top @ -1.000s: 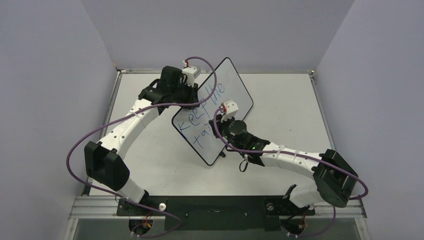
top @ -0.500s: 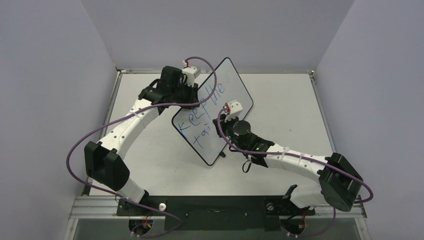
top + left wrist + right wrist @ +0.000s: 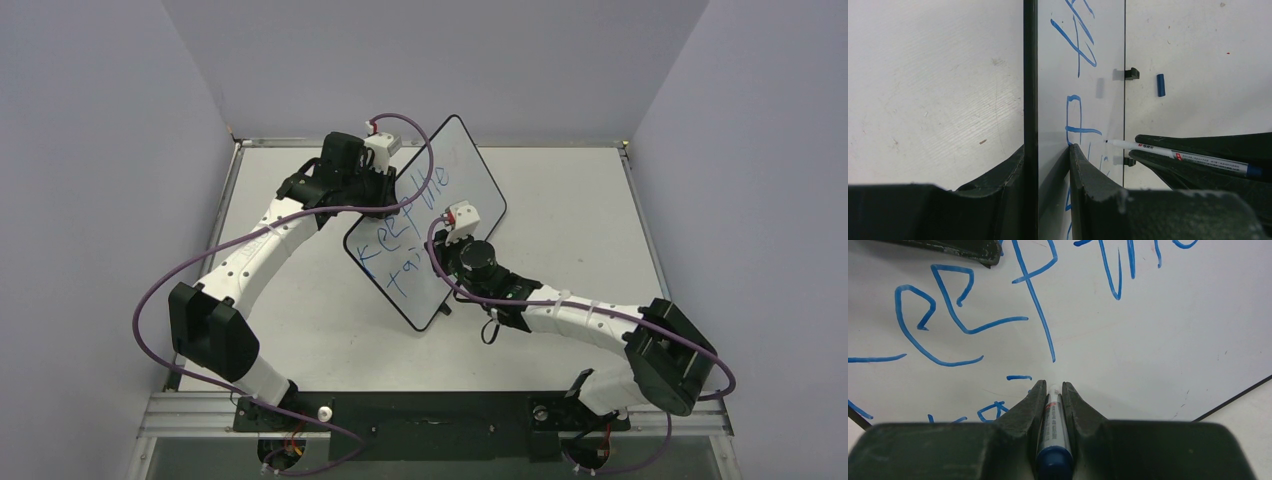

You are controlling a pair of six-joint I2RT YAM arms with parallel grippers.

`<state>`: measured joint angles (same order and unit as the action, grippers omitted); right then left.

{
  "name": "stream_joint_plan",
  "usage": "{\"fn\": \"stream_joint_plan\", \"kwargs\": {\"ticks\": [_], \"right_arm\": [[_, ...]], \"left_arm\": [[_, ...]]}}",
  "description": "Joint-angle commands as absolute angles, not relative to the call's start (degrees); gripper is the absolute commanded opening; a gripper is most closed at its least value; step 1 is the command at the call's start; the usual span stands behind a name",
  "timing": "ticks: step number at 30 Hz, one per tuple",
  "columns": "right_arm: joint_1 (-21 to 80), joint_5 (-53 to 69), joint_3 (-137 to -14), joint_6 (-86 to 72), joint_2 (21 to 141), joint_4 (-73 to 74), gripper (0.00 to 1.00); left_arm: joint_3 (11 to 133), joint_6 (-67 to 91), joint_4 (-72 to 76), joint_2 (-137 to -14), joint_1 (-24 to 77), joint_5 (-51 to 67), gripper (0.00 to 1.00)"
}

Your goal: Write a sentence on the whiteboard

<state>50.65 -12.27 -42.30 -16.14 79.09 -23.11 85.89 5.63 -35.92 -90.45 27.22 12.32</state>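
Note:
The whiteboard (image 3: 470,175) stands tilted up off the table, with my left gripper (image 3: 393,195) shut on its black rim (image 3: 1030,75), one finger on each face. The sentence (image 3: 405,225) is blue handwriting in two slanted lines, the upper reading about "Keep the" (image 3: 948,315). A few letters (image 3: 990,410) begin the lower line. My right gripper (image 3: 1053,384) is shut on a white marker pen (image 3: 1053,425) with a blue end. In the left wrist view the pen (image 3: 1173,152) has its tip at the board's face (image 3: 1103,50).
A small blue pen cap (image 3: 1161,85) lies on the white table (image 3: 570,200) in front of the board. Two black feet stick out from the board's lower right edge. Purple cables loop from both arms. Grey walls close in the table on three sides.
The right arm swung slightly right and toward the near edge, then came back close to where it was. The left arm and the board stayed still.

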Motion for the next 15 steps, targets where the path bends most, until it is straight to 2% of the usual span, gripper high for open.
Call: {"fn": "stream_joint_plan", "kwargs": {"ticks": [1,15], "right_arm": [[50.4,-10.8,-44.6,-17.0,79.4,-26.3,0.00],[48.8,-12.5,-45.4,-16.7,80.4,-25.3,0.00]], "left_arm": [[82.4,0.8,-38.1,-93.4,30.1,8.1,0.00],[82.4,0.7,-38.2,-93.5,30.1,8.0,0.00]]}}
